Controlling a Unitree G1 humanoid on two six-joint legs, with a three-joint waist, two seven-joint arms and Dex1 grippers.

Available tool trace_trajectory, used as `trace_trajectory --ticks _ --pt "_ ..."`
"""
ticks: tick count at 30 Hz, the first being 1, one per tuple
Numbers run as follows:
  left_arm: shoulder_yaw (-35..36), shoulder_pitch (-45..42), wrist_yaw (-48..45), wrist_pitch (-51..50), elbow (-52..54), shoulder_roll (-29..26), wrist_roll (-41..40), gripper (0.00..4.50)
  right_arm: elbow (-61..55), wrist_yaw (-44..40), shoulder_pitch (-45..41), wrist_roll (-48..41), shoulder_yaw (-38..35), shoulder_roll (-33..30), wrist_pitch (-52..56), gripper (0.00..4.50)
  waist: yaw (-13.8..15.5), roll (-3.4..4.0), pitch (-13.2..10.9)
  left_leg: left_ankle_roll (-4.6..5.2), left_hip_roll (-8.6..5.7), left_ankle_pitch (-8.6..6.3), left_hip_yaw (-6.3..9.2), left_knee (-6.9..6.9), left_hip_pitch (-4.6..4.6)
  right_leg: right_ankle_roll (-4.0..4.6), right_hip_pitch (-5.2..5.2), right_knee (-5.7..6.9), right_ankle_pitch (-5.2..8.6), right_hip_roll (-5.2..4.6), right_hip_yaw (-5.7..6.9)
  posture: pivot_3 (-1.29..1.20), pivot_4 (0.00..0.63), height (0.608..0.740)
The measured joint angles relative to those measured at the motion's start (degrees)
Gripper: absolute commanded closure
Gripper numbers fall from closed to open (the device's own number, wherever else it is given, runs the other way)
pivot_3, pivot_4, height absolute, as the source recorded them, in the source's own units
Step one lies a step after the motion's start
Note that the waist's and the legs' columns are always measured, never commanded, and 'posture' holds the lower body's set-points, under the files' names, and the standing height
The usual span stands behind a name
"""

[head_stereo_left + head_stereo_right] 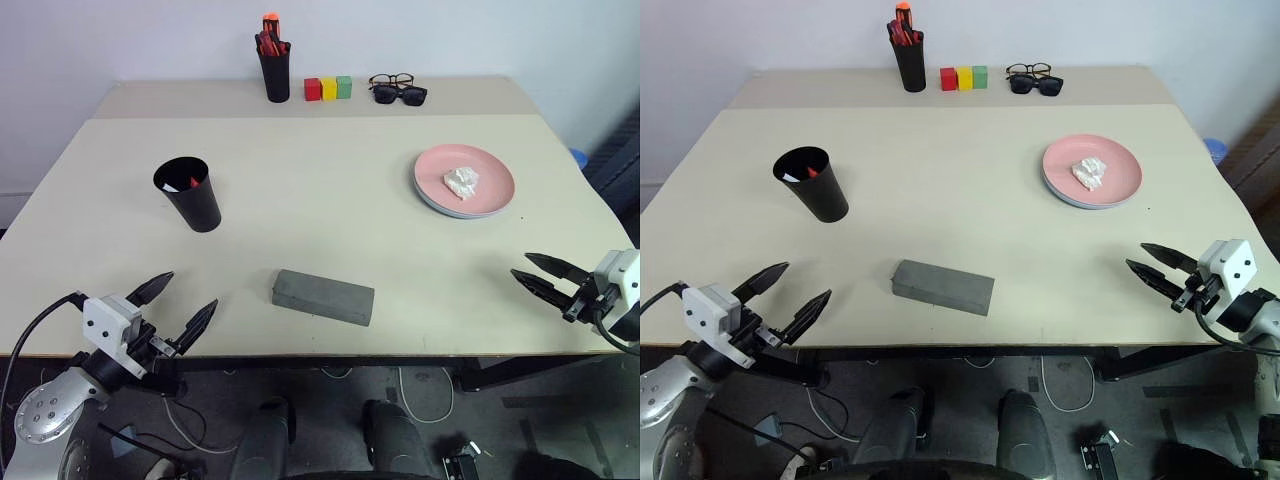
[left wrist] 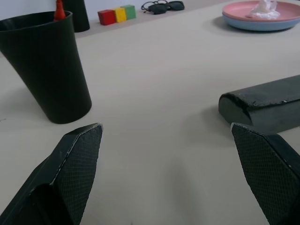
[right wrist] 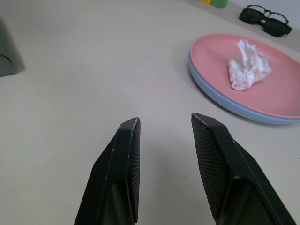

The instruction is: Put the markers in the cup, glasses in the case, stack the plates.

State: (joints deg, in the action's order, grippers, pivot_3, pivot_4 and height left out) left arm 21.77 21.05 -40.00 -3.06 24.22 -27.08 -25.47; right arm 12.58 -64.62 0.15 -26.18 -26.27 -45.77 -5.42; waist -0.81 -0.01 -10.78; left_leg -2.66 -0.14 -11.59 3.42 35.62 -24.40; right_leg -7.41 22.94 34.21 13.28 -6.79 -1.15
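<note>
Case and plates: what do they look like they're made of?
Case: looks like grey felt or fabric over a stiff shell; matte and slightly fuzzy, with no shine, and it keeps a boxy shape. Plates: probably plastic; smooth, even pink over light blue, thin rims with a soft sheen. Neither can be confirmed by look alone.

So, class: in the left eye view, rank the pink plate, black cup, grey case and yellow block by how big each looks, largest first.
1. Pink plate
2. Grey case, though it lies nearer the camera, which flatters it
3. Black cup, close to the case; that order is unsure
4. Yellow block, clearly smallest, and farthest away
</note>
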Motion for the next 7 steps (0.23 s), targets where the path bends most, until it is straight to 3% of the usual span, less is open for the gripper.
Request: trace_trajectory --ticks 7 --pt "-0.5 0.8 1.3 -0.3 0.6 -0.1 0.5 0.00 -2.0 0.6 2.2 0.0 0.1 1.0 1.2 2.79 0.0 -0.08 0.0 -0.16 0.00 -0.10 -0.03 0.06 -0.01 -0.10 -0.08 -0.10 0.07 -0.02 -0.03 0.00 0.150 0.740"
